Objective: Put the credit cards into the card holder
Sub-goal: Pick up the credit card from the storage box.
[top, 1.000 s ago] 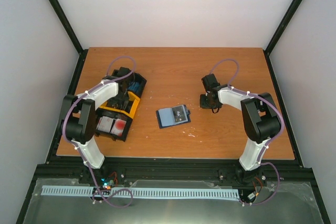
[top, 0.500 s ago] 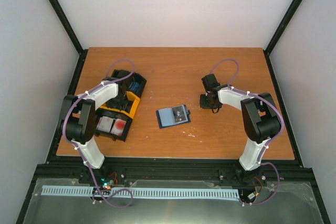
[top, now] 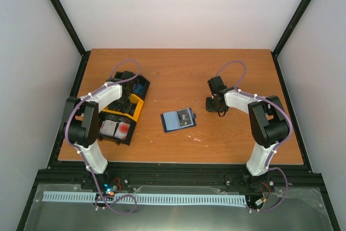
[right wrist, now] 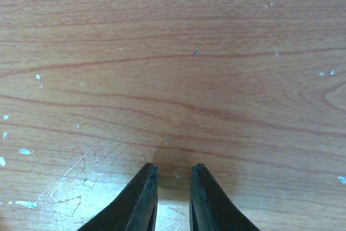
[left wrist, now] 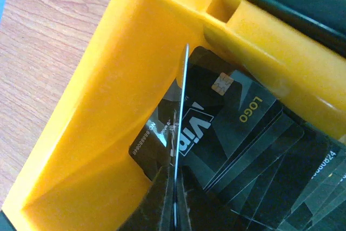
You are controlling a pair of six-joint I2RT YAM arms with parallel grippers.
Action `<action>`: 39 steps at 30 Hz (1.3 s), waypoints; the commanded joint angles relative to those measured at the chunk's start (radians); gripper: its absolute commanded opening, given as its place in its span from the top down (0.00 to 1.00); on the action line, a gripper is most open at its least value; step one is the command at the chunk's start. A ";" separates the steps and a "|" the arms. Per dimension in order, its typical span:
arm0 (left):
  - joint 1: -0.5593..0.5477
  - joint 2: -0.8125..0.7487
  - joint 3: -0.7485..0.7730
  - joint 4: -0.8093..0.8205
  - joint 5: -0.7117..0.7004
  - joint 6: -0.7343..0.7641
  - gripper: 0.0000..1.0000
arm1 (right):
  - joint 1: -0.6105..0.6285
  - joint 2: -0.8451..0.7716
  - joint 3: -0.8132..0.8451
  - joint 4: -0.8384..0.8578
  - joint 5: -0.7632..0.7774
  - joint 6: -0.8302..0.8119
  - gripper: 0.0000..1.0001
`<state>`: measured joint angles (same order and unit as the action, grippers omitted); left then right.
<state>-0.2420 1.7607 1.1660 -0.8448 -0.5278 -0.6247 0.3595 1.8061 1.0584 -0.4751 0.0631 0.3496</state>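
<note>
Jaws of our left gripper (left wrist: 174,212) clamp one thin dark-grey plastic card (left wrist: 181,106), shown only by its wrist view; our right gripper (right wrist: 173,187) stands parted, empty.

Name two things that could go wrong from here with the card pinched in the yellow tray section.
The left gripper pinches the upright dark card only at its near edge; it may slip or twist when lifted.
Other cards lie overlapped beneath it in the yellow compartment, so one might drag along.
</note>
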 commanded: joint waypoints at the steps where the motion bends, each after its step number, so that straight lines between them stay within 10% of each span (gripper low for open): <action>1: 0.012 -0.008 0.035 -0.022 -0.020 0.038 0.99 | -0.008 -0.008 -0.001 -0.012 -0.002 0.012 0.82; 17: 0.012 -0.298 0.147 -0.100 0.183 0.053 0.99 | -0.008 -0.217 -0.026 -0.038 -0.085 0.064 0.81; 28: 0.008 -0.529 0.050 0.593 1.099 0.107 0.99 | -0.005 -0.387 0.030 0.358 -0.790 0.316 0.56; 39: -0.048 -0.559 0.016 0.942 1.496 -0.130 0.99 | 0.175 -0.433 0.092 0.887 -0.789 0.716 0.36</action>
<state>-0.2615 1.2255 1.1866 -0.0696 0.7689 -0.6559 0.4599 1.3830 1.0798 0.2153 -0.7261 0.9318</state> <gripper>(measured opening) 0.014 0.635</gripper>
